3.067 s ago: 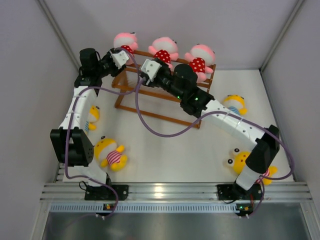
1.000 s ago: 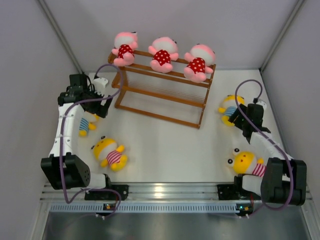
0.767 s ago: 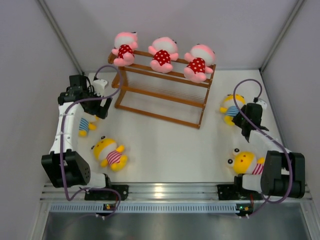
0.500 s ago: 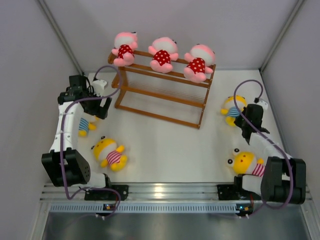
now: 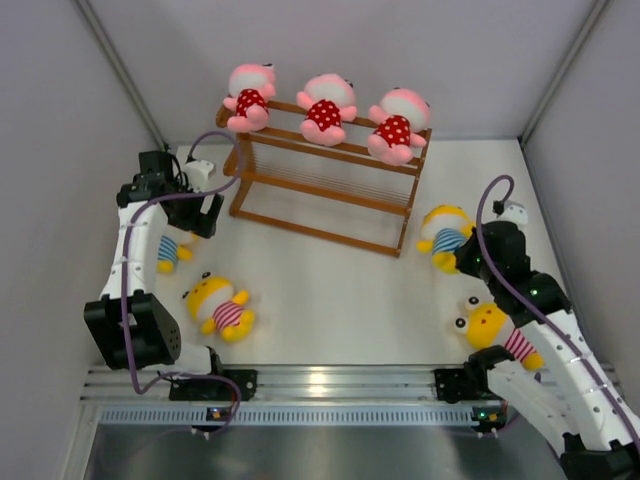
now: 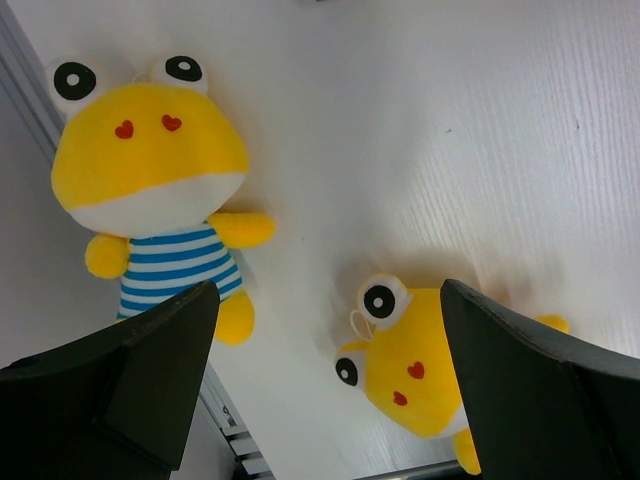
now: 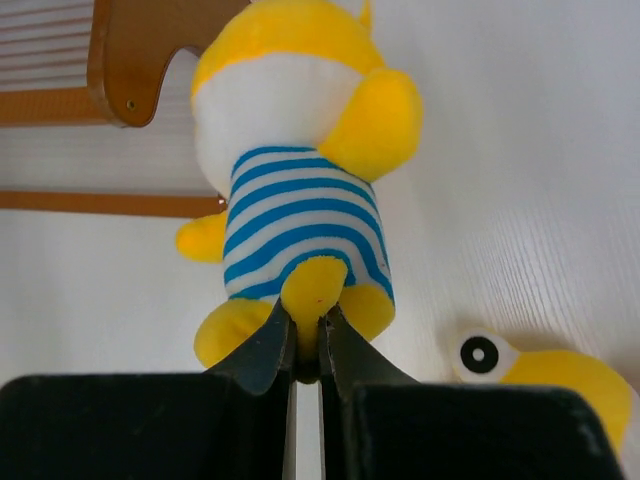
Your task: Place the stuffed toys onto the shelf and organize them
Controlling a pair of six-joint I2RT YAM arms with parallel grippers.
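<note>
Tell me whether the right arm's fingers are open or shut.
Shut: the right fingers pinch a limb of the yellow plush toy in blue-white stripes.

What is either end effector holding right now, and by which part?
Right end effector pinches the yellow plush doll in blue-white stripes by a small yellow limb at its lower end. Left end effector is open, empty.

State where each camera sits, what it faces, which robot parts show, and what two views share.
Top external: above and behind, looking down on the shelf, left arm and right arm.
Left wrist: looks down on the left blue-striped toy, left gripper open at the bottom.
Right wrist: looks along the shut right gripper at the right blue-striped toy it pinches.
Shared: top view shows that toy too.
</note>
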